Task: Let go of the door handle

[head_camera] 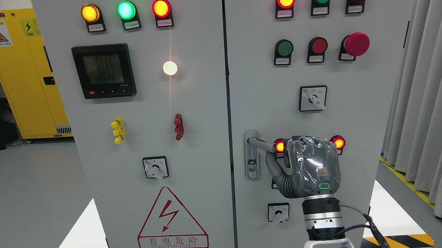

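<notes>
Two grey doors (150, 127) side by side. Three lit lamps (126, 10) in a row up top on the left door, plus one white light (170, 68), one screen (103, 71) and one knob (155, 168). Six round buttons (319, 45) in two rows on the right door. One handle (261, 142) low on the right door, by its left edge, sticking out to the right. One right hand (312, 168) raised from the bottom, back facing the camera, thumb (273, 168) up under the handle. Fingers hidden behind the palm; cannot tell if clamped or apart.
</notes>
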